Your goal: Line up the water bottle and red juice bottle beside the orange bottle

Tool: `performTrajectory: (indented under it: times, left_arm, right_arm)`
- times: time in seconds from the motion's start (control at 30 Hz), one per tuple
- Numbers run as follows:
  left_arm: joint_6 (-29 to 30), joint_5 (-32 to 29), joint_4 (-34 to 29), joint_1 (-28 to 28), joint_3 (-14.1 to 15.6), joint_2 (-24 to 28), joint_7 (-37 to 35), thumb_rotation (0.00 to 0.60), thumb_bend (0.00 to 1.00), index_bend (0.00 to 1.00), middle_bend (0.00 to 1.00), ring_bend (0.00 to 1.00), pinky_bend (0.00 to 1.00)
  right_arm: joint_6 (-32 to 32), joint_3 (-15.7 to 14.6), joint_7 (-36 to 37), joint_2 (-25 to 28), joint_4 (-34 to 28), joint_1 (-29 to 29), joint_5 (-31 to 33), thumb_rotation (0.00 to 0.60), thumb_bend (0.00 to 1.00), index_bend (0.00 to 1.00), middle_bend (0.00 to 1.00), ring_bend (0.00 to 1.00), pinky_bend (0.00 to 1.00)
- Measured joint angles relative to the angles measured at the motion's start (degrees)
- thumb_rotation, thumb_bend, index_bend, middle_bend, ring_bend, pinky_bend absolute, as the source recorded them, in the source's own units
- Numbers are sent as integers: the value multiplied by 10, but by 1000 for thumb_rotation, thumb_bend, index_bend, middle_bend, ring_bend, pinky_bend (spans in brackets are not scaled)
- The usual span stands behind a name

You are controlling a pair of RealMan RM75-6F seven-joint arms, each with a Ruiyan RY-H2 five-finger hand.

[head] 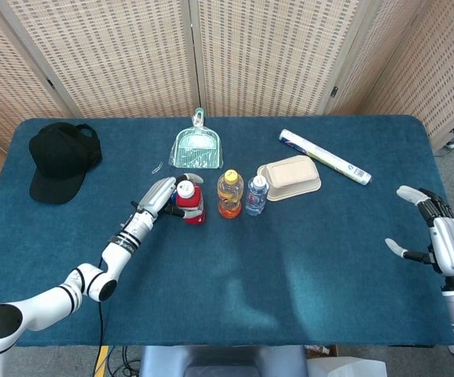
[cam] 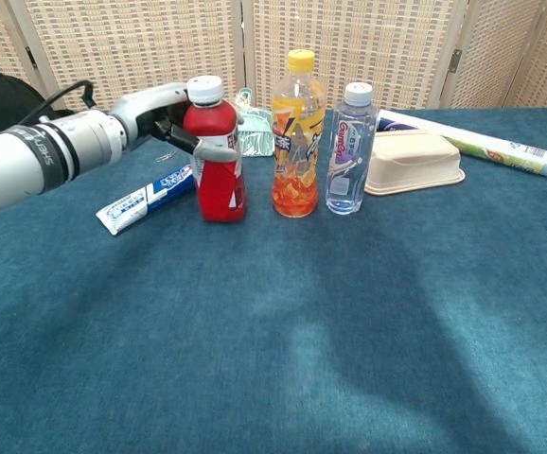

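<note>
The red juice bottle (head: pixel 188 206) (cam: pixel 219 161) stands upright on the blue table, just left of the orange bottle (head: pixel 229 193) (cam: pixel 295 137). My left hand (head: pixel 160 196) (cam: pixel 174 118) grips the red bottle from its left side, fingers wrapped around its body. The clear water bottle (head: pixel 256 195) (cam: pixel 348 149) stands right of the orange bottle, so the three stand in a row. My right hand (head: pixel 439 236) hovers open at the table's right edge, far from the bottles, and shows only in the head view.
A toothpaste tube (cam: pixel 150 197) lies left of the red bottle. Behind the row are a green dustpan (head: pixel 196 148), a beige lidded box (head: pixel 289 177) (cam: pixel 414 162) and a rolled packet (head: pixel 324 157). A black cap (head: pixel 60 159) sits far left.
</note>
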Motion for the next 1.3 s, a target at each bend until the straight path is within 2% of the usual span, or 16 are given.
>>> performTrajectory:
  times: [0.33,0.43,0.5,0.6,0.73,0.93,1.3]
  left_arm:
    - [-3,-3,11,-3,-2,-8,10,600,148,440,459,447,401]
    - [-5,-2,11,-3,-2,-7,9,600,149,349,365,382,397]
    - [-5,-1,9,-3,-2,-5,9,600,149,250,260,303,376]
    - [2,0,6,0,-2,-3,7,600,148,148,154,224,327]
    - [8,4,-6,6,-1,6,3,600,148,50,84,166,284]
    - [28,6,-40,26,2,32,9,600,148,48,79,161,269]
    - [76,4,-155,91,19,128,40,600,149,71,79,161,269]
  right_arm:
    - [-1,-1,1,2,-1,-2,-1,600,178,204,201,69,105]
    - [-1,-1,1,3,-2,-3,-1,600,179,204,203,69,105]
    - [0,-1,1,3,-2,-3,-1,600,179,204,203,69,105]
    - [2,-1,1,3,-2,-5,-2,600,179,204,203,69,105]
    - [4,-1,1,3,-3,-6,-3,600,179,204,203,69,105]
    - [7,0,4,6,-3,-8,-2,600,179,204,203,69,105]
    - [5,-1,13,21,-5,-14,1,600,180,204,203,69,105]
